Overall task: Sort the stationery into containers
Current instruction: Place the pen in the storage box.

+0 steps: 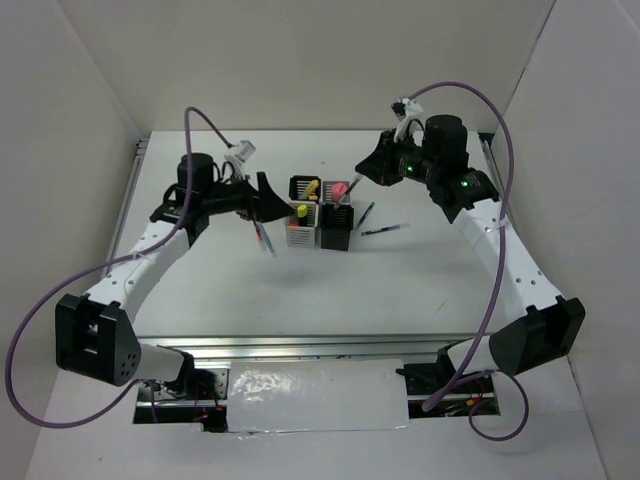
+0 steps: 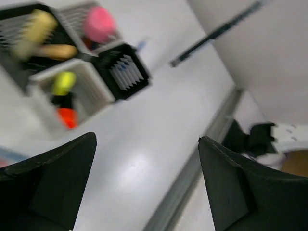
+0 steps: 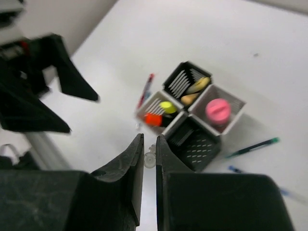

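Four square containers stand clustered mid-table. Pale yellow and peach highlighters fill the far black cup. A chunky pink item is in a white cup, and yellow and orange highlighters are in the other. The near black cup looks empty. My left gripper hangs open left of the cluster, with nothing between its fingers. A red pen and a blue one, blurred, are just below it. My right gripper hovers above the cluster's right, shut on a thin pen whose clear end shows between the jaws.
Two loose pens lie right of the cluster, a dark blue one and a green one. White walls enclose the table on three sides. A metal rail runs along the near edge.
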You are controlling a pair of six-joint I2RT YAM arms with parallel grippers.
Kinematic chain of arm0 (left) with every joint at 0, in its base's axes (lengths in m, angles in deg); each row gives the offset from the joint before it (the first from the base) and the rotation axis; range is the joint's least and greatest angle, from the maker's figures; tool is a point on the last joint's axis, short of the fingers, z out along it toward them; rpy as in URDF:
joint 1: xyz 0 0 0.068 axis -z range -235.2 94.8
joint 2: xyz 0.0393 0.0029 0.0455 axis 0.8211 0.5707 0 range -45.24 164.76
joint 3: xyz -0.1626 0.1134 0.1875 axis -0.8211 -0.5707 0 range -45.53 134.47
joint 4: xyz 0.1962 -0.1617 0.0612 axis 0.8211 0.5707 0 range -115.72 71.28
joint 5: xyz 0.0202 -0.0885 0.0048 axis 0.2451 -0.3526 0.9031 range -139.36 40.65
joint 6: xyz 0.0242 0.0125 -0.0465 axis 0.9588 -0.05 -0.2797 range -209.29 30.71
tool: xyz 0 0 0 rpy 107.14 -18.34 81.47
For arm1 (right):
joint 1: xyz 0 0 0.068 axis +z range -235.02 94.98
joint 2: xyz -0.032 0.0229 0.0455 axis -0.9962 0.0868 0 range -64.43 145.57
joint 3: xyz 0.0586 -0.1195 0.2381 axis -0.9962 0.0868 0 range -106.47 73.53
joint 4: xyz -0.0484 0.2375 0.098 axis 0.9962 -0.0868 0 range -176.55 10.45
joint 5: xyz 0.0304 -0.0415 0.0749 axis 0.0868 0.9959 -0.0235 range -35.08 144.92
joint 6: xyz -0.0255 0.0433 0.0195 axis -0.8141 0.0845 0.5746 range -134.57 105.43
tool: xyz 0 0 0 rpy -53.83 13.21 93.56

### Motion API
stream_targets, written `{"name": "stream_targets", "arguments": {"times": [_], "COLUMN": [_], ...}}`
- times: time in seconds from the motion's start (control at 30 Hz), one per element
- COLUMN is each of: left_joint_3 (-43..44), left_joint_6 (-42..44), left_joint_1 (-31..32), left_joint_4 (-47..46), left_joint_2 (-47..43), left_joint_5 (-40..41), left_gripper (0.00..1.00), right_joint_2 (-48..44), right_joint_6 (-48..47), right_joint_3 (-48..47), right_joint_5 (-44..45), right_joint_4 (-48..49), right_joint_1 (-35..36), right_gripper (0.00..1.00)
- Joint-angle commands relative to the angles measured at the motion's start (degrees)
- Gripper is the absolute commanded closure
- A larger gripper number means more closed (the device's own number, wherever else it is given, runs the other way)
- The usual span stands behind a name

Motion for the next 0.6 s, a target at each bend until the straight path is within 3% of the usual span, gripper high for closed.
{"name": "stream_targets", "arguments": {"times": [0.0, 0.1, 0.23, 0.5, 0.53, 0.57], "left_joint_3": [5.40, 6.38, 5.42, 3.05, 2.87, 3.04], "left_joint_6": [8.54, 14.43, 14.02, 11.47, 11.12, 10.68], "left_joint_1": [-4.38, -5.88, -6.32, -5.97, -5.71, -5.45], "left_joint_4": [8.95, 13.11, 13.39, 12.17, 11.11, 10.75], "left_joint_2": [-2.50, -2.41, -2.94, 0.75, 1.28, 2.93], "left_joint_5": [9.25, 19.97, 33.24, 43.28, 43.29, 45.11], "left_gripper": [0.01, 0.01, 0.01, 0.01, 0.02, 0.09], "right_joint_2": [2.81, 5.72, 9.49, 13.80, 14.24, 14.60], "right_joint_6": [-9.84, -15.36, -17.58, -20.04, -20.04, -20.04], "right_joint_3": [-3.87, -4.49, -3.26, -1.06, -1.15, -1.15], "right_joint_5": [12.00, 15.95, 17.89, 21.85, 21.85, 21.85], "right_joint_4": [0.58, 0.57, 2.07, 5.76, 5.76, 5.67], "right_joint_1": [2.75, 5.48, 8.29, 11.37, 11.37, 11.46], "right_gripper": [1.00, 1.00, 1.00, 1.00, 1.00, 1.00]}}
